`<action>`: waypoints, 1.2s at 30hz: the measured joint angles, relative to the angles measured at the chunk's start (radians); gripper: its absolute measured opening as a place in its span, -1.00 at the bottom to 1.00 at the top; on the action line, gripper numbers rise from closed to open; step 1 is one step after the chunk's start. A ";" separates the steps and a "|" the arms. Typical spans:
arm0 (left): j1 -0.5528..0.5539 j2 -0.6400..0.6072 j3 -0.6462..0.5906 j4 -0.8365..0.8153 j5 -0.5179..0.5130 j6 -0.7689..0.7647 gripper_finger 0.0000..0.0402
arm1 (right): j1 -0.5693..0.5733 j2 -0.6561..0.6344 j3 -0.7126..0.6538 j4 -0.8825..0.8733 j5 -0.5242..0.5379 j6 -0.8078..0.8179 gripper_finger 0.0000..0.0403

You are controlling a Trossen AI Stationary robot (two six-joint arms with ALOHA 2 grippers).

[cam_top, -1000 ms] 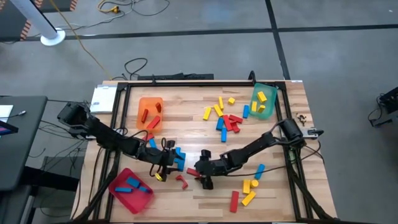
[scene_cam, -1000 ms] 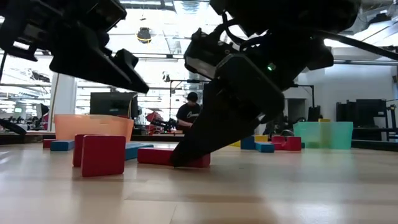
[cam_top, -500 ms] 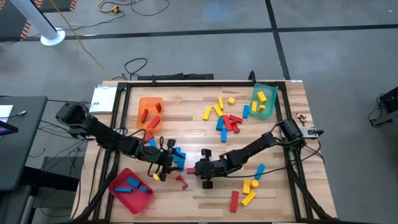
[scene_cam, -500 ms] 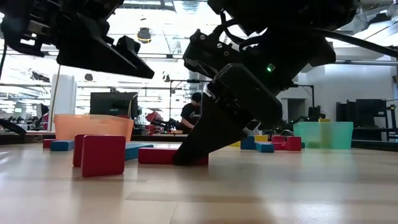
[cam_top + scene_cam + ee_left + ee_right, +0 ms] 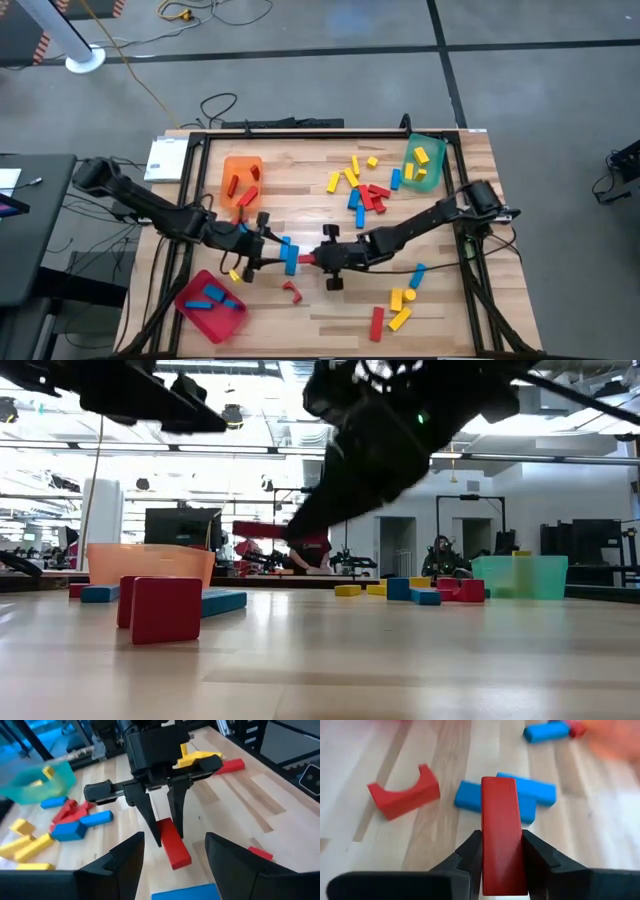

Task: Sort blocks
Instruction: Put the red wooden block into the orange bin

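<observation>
Two black jointed arms trailing dark cables, each ending in a gripper with two tapering black fingers (image 5: 175, 815)

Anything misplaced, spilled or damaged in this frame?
No, the sorting looks consistent: the red tray holds blue blocks and the orange tray holds red ones. Nothing is spilled. The right gripper holds a red bar squarely.

The high view looks straight down on the whole wooden table (image 5: 330, 300) from well above. The low view sits at tabletop level, facing across into the room. Each wrist view looks forward, close, past its own fingers. All four share the red bar (image 5: 502, 832) between the right gripper's (image 5: 166, 840) fingers.
</observation>
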 joint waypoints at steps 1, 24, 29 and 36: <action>0.000 -0.019 0.000 -0.018 0.000 0.018 0.02 | -0.005 -0.013 0.000 0.004 -0.001 -0.014 -0.40; -0.050 -0.005 0.000 0.108 -0.047 0.501 0.02 | -0.138 -0.157 0.002 0.182 -0.411 0.118 -0.40; -0.051 0.048 0.000 0.223 -0.112 0.554 0.02 | -0.156 -0.157 0.002 0.206 -0.474 0.147 -0.40; -0.051 0.059 0.000 0.251 -0.115 0.615 -0.08 | -0.162 -0.157 0.002 0.207 -0.480 0.161 -0.40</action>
